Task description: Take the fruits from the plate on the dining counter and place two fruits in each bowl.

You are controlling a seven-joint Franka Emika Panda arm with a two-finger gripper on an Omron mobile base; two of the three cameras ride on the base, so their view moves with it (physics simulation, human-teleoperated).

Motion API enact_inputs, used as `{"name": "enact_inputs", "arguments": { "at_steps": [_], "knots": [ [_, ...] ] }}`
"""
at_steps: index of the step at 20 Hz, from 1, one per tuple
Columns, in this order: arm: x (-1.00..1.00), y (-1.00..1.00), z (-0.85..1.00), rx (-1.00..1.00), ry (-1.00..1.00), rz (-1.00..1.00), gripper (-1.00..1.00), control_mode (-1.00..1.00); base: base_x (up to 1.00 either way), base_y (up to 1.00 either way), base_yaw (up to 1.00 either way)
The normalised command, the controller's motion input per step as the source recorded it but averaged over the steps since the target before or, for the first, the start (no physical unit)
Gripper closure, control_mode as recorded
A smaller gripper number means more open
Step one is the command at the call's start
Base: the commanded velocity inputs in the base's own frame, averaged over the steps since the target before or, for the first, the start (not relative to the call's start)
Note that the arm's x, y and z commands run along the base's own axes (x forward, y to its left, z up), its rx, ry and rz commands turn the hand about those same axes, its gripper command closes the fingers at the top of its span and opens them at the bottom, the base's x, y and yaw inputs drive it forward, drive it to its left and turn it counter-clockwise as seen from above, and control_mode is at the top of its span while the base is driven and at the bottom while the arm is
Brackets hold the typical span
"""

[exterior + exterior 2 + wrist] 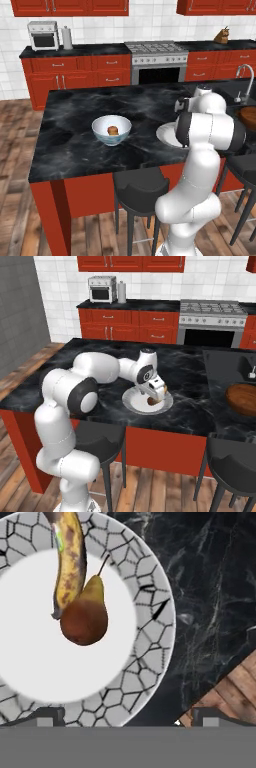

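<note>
Black padded bar stools [137, 192] stand nearest, tucked against the red base of the island, with wood plank flooring under them. Above them, the white arm reaches over the glossy black, white-veined marble counter [75, 125], and its two-finger gripper [156, 392] hangs over the round white plate with a grey crackle-pattern rim [150, 612], jaws spread wide, holding nothing. On the plate, touching each other: one curved yellow-brown spotted banana [70, 562] and one brown-yellow pear [86, 614]. Further left on the counter, well apart from the plate, sits the deep round white bowl with a pale bluish tint [111, 130]; at least one small brownish fruit [113, 131] lies inside, exact count unclear. Judgement: task partly done, with two fruits left on the plate; a second bowl cannot be made out. A dark wooden board [242, 398] lies at the counter's right end near a sink faucet [246, 80]. Beyond: red cabinets, steel range [157, 62], white toaster oven [44, 35], white tiled wall.
</note>
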Motion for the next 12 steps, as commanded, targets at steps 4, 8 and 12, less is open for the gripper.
{"name": "enact_inputs", "arguments": {
  "at_steps": [4,8,12],
  "knots": [
    [0.33,0.00,-0.31,0.01,-0.03,-0.04,-1.00,-1.00,0.00,0.00,0.00],
    [0.28,-0.01,-0.29,0.06,-0.02,0.00,-1.00,-1.00,0.00,0.00,0.00],
    [0.40,-0.10,-0.26,0.05,0.00,0.00,-1.00,-1.00,0.00,0.00,0.00]
  ]
}}
